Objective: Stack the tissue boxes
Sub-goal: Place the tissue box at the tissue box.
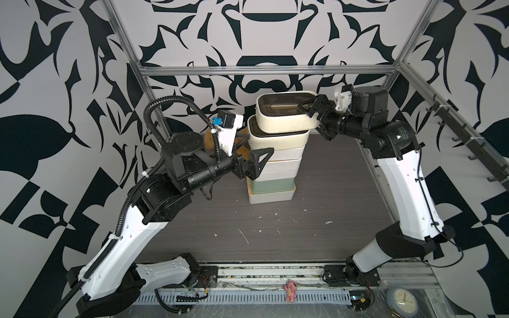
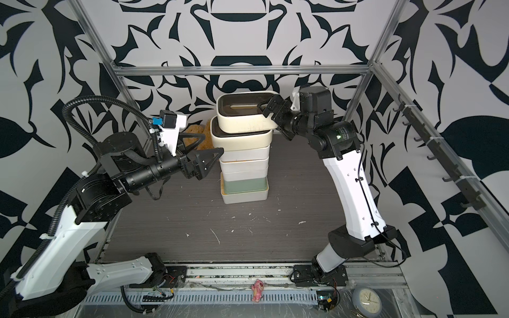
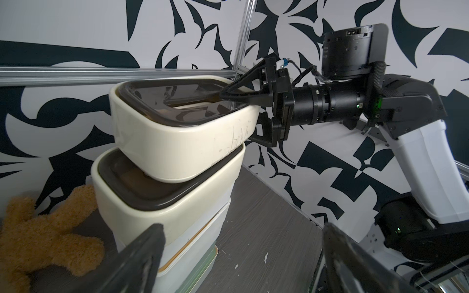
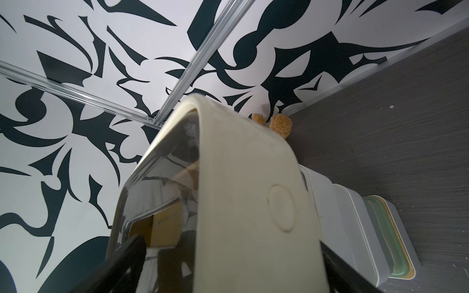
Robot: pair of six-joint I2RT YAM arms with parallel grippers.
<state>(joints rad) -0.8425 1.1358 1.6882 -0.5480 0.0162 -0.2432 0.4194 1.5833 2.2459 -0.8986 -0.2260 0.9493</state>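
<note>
Standing at the back of the table [image 1: 248, 225], the tissue boxes [image 1: 275, 168] form one stack, the top cream box [image 1: 283, 122] skewed. The right claw [image 1: 315, 118] spreads wide astride its end; the left claw [image 1: 252, 148] gapes empty beside the stack. The left wrist view shows the teddy bear [image 3: 48, 236], half-hidden in both top views.

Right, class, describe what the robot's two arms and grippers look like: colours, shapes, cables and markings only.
White shells cover black joints on both. The left arm carries a ribbed black hose and a blue plug; the right arm has a thin black cable and a green light. The left gripper and right gripper each have two black, hollow triangular fingers.
</note>
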